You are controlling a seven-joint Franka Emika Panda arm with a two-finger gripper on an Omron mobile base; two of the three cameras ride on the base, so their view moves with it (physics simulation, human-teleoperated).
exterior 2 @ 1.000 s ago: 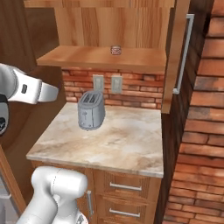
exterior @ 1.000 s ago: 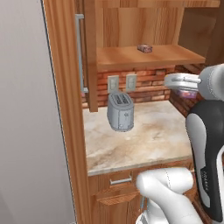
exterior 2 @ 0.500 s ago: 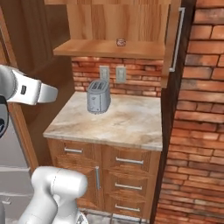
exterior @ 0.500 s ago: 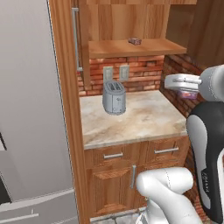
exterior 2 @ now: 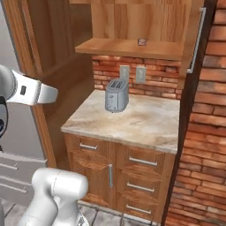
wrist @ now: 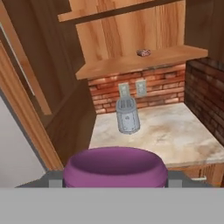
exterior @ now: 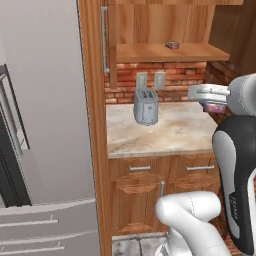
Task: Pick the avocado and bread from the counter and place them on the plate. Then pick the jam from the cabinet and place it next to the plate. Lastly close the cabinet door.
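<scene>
My gripper is shut on the jam, a jar whose purple lid spreads between the two fingertips in the hand view. In the left base view the gripper hangs at the right, above the counter's right end, with the dark jam just under it. The counter is a beige stone top over brown cupboards. The cabinet door stands open at the left of the shelf, and at the right in the right base view. The plate, avocado and bread are out of view.
A silver toaster stands at the back of the counter under two wall sockets. A small box lies on the cabinet shelf. A brick wall closes the right side; a grey fridge stands left.
The whole picture has shifted and the counter looks smaller and farther off: the base has driven back. The arm keeps its pose with the jam still held.
</scene>
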